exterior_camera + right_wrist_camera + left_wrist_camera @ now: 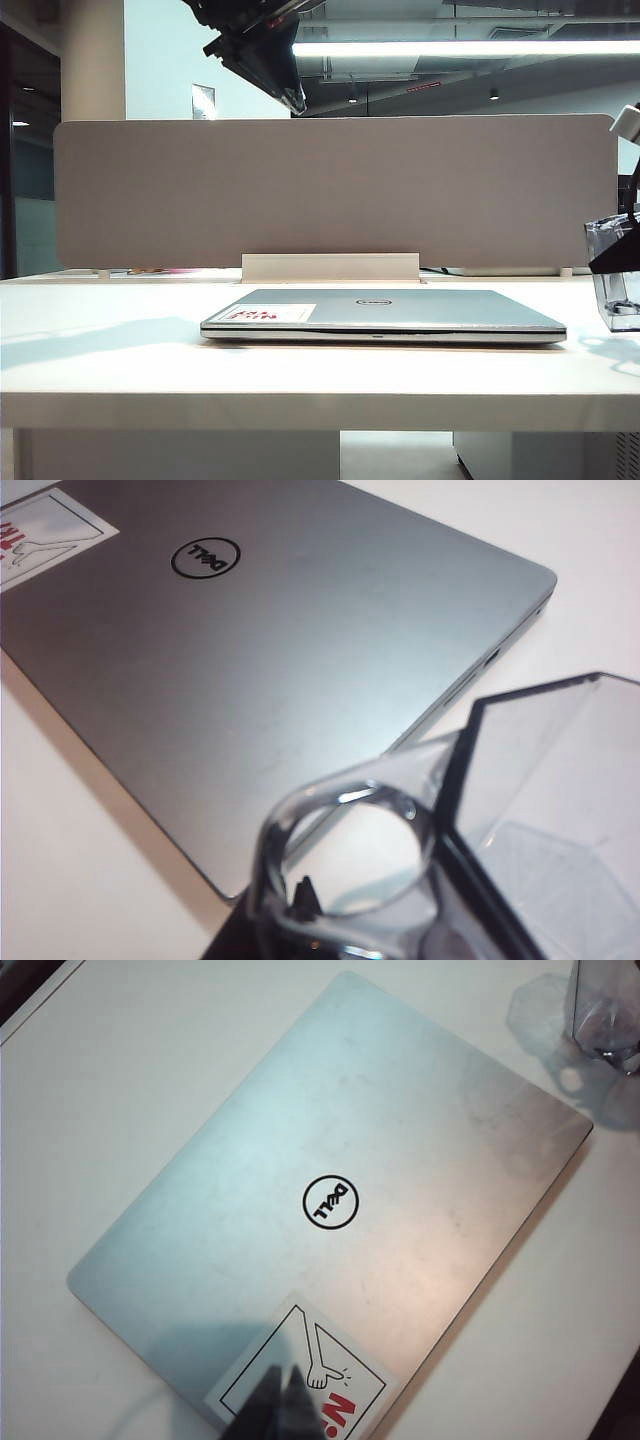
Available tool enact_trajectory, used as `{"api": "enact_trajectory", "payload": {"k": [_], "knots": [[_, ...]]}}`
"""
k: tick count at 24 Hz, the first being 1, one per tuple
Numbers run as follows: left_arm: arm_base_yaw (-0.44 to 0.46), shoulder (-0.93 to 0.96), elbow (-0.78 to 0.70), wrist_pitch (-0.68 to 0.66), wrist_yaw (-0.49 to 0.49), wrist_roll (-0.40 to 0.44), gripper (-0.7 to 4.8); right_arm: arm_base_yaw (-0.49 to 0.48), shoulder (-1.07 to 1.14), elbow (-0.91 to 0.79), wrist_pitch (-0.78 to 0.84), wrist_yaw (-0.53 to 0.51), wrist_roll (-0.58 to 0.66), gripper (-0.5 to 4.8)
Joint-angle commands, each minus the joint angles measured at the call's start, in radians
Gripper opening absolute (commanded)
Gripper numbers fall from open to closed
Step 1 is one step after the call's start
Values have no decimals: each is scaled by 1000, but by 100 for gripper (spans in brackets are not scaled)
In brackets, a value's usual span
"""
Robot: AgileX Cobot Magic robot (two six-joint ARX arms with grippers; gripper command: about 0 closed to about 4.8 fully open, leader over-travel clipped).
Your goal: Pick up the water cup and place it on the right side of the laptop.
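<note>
The water cup [616, 272] is hanging at the right edge of the exterior view, to the right of the laptop [385, 312] and apart from it, its thick base looking slightly raised above the white table [120, 360], though contact with the surface cannot be told for sure. The right gripper [612, 255] is clamping it near the rim, a dark finger crossing the glass wall in the exterior view; in the right wrist view the cup [480, 840] is filling the near foreground, its faceted wall and rounded clear handle loop sitting right against the dark gripper [300, 920] parts, with the laptop's [260, 650] lid and corner lying just beyond. The laptop is lying closed and flat on the table, its round dark logo [330, 1202] facing up and its white sticker [310, 1375] with red print sitting near one corner. In the left wrist view the cup [605, 1010] is showing only as a grey glass shape past the laptop's [330, 1190] far corner, casting a shadow on the table. The left gripper [280, 1405] is hovering above the sticker end of the lid, its dark fingertips pressed together and holding nothing. A grey divider panel [330, 190] is standing along the table's far edge.
</note>
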Motion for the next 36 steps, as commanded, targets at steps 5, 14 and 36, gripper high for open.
{"api": "enact_trajectory", "payload": {"k": [5,14,36], "knots": [[-1,-3,0,15,4,4,-3,0,29,5,31,-9,-5,-1],[-1,-3,0,34,4,4,-3,11,87,5,148,-6,-5,-1],[-1,-3,0,32,3,5,-3,7,183,5,192,-5,63,14]]}}
